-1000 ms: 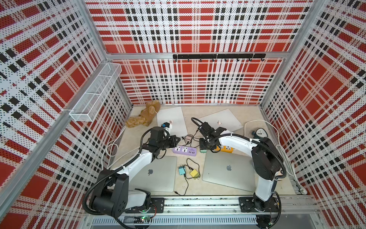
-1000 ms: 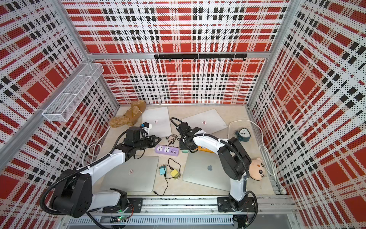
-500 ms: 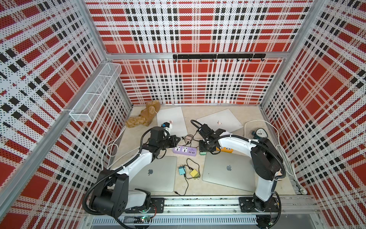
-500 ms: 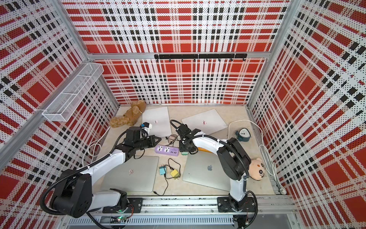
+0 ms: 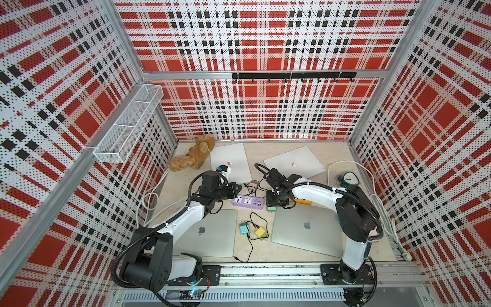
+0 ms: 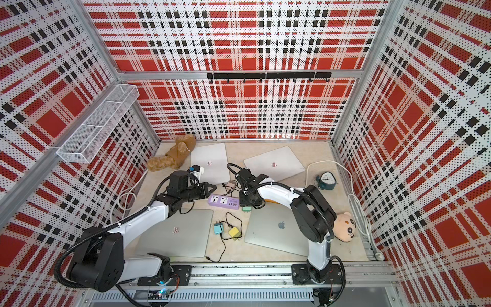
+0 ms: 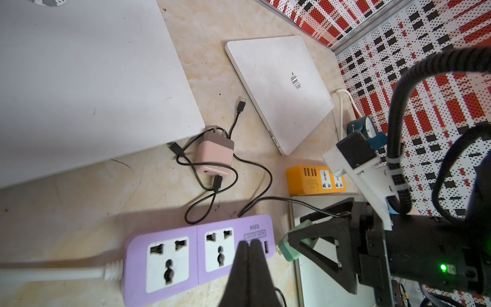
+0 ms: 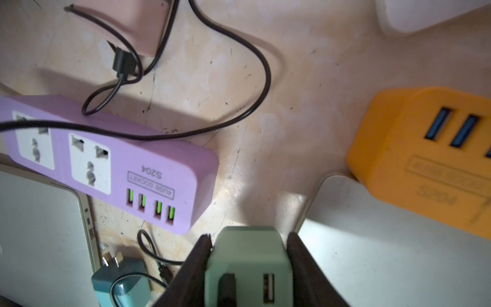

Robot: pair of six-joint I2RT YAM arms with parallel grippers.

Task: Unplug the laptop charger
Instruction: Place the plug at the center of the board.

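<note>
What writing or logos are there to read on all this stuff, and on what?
"4USB SOCKET": purple power strip.
"S204": same strip.
Apple logo: white laptop.
Orange power strip: embossed text too blurred.
Clock dial: too small.

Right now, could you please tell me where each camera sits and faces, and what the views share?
Top view: high above the front rail, looking down toward the back wall; both arms, left gripper and right gripper flanking the purple power strip.
Top view: same head and direction; same arms, same purple power strip.
Left wrist: on the left arm, looking past its shut fingers at the right gripper.
Right wrist: on the right arm, looking down between its fingers clamping the green charger.
Shared: all four show the purple power strip.
</note>
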